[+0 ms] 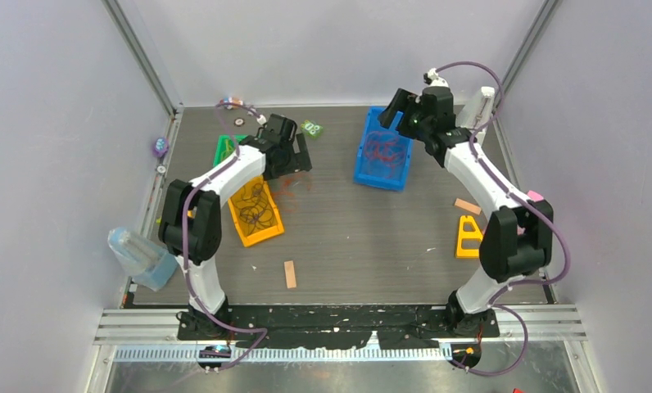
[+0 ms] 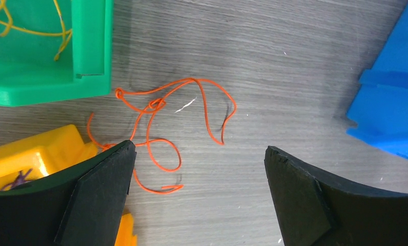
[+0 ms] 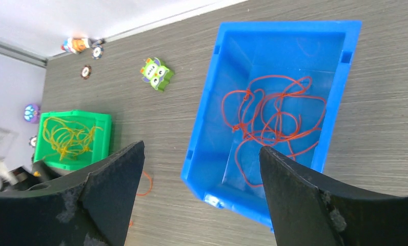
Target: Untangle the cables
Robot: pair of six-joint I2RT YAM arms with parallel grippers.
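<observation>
A thin orange cable (image 2: pixel 157 104) lies looped and knotted on the table between the bins, also seen from above (image 1: pixel 292 187). My left gripper (image 2: pixel 199 151) is open and empty just above it, with the cable's lower loops by the left finger (image 2: pixel 97 189). From above, this gripper (image 1: pixel 294 155) sits beside the green bin (image 1: pixel 224 147). My right gripper (image 3: pixel 202 148) is open and empty, held high over the blue bin (image 3: pixel 207 128), which holds red wires (image 3: pixel 266 110). The green bin (image 3: pixel 105 136) holds yellow-green wires (image 3: pixel 68 136). The yellow bin (image 1: pixel 265 233) holds dark wires (image 1: pixel 255 209).
A green monster toy (image 3: pixel 157 74) and small round tokens (image 3: pixel 85 72) lie at the back. A yellow triangular piece (image 1: pixel 468 237) and two small wooden blocks (image 1: pixel 290 273) (image 1: pixel 468 206) lie on the table. A clear plastic container (image 1: pixel 138 255) stands at the left edge.
</observation>
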